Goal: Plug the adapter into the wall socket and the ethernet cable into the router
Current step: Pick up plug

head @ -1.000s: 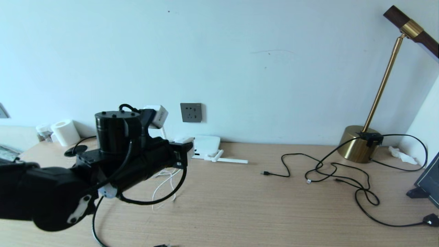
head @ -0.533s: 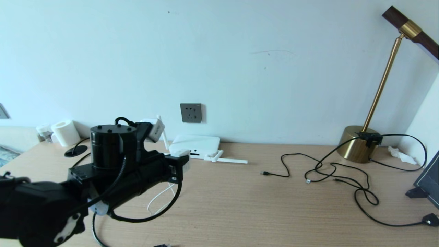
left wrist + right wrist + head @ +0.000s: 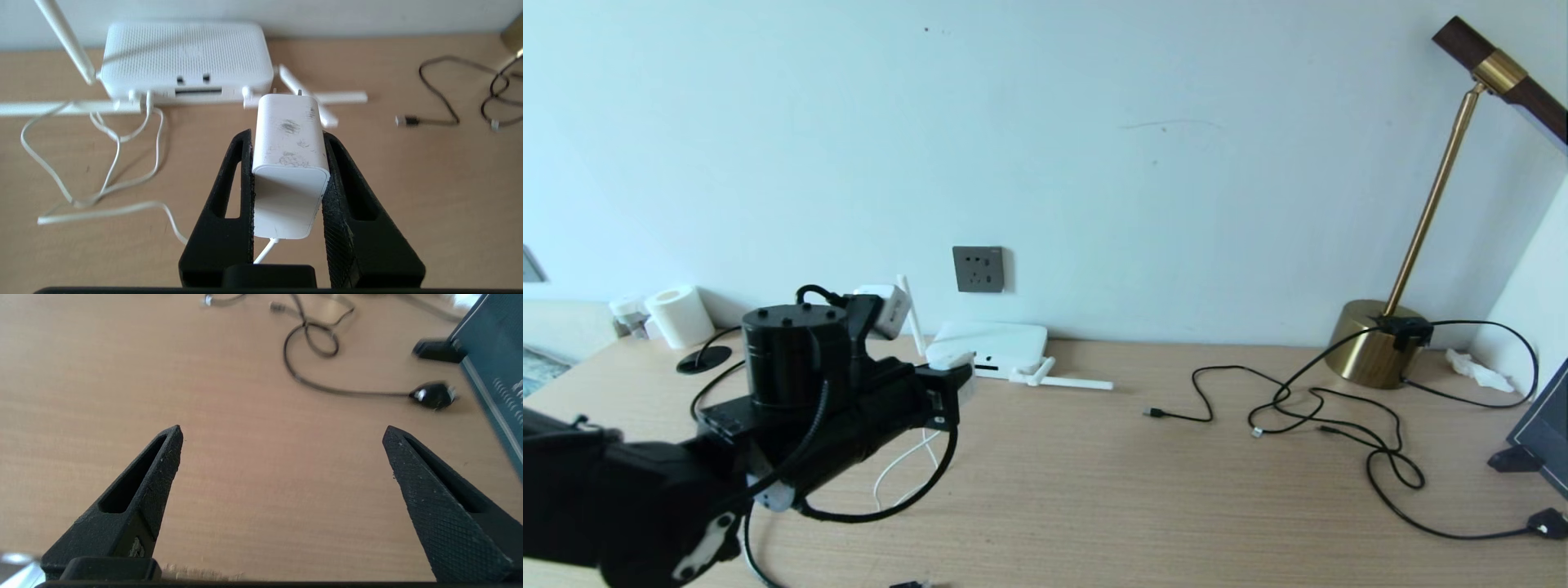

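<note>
Left claw (image 3: 286, 163) clamped on the adapter (image 3: 291, 163) near the router (image 3: 184, 53); right claw (image 3: 282, 445) wide apart.

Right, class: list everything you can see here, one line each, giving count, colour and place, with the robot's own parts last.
adapter: one, white, held above the desk
router: one, white, by the wall
wall socket: one, grey, above the router
desk: one, light wood
lamp: one, brass, far right
black cords: several, right side
paper roll: one, white, far left
left gripper: black, jaws shut on the adapter
right gripper: black, jaws open over bare desk
</note>
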`<state>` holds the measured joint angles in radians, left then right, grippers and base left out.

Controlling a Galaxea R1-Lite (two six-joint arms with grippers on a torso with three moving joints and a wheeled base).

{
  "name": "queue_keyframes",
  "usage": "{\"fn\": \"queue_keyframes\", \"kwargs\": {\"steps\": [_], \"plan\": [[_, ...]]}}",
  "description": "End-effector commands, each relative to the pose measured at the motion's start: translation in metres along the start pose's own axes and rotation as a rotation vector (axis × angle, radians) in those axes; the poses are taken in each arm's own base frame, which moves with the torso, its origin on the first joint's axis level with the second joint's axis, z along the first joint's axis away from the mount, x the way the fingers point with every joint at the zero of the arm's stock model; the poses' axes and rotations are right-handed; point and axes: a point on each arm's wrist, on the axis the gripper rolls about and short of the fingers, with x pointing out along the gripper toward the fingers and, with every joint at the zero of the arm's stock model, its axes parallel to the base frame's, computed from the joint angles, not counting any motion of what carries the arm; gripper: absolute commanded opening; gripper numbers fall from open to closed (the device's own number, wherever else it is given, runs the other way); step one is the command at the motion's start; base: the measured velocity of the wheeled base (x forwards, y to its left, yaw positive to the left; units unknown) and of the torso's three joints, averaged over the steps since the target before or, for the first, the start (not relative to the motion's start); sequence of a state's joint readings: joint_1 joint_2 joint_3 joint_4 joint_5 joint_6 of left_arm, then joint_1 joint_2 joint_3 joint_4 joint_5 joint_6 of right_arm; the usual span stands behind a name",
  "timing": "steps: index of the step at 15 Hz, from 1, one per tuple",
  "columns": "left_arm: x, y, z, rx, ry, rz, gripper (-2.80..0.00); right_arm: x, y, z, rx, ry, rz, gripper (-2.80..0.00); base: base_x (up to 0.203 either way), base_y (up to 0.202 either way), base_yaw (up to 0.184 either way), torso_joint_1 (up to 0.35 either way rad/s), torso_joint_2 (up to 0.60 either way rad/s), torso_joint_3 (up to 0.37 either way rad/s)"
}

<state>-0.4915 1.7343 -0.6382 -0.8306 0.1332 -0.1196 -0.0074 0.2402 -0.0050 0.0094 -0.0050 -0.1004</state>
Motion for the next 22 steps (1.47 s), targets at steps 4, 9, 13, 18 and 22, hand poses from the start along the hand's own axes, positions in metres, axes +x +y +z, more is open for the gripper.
{"fn": "queue_keyframes", "kwargs": {"steps": [4, 9, 13, 18, 22], "plan": [[0.061, 0.017, -0.022, -0.023, -0.154, 0.04, -2.8, -0.013, 0.001, -0.005, -0.007, -0.191, -0.007, 0.0, 0.0, 0.0, 0.0, 0.0, 0.0, 0.0], [0.119, 0.044, -0.02, 0.031, -0.254, 0.104, -2.8, -0.016, 0.001, -0.008, 0.001, -0.264, 0.005, 0.0, 0.0, 0.0, 0.0, 0.0, 0.0, 0.0], [0.145, 0.059, -0.023, 0.057, -0.28, 0.143, -2.8, -0.016, 0.001, -0.008, 0.015, -0.265, 0.006, 0.0, 0.0, 0.0, 0.0, 0.0, 0.0, 0.0], [0.174, 0.087, -0.027, 0.096, -0.343, 0.206, -2.8, -0.016, 0.001, -0.008, 0.015, -0.266, 0.006, 0.0, 0.0, 0.0, 0.0, 0.0, 0.0, 0.0], [0.173, 0.086, -0.018, 0.13, -0.398, 0.209, -2.8, -0.016, 0.001, -0.008, 0.015, -0.265, 0.006, 0.0, 0.0, 0.0, 0.0, 0.0, 0.0, 0.0]]}}
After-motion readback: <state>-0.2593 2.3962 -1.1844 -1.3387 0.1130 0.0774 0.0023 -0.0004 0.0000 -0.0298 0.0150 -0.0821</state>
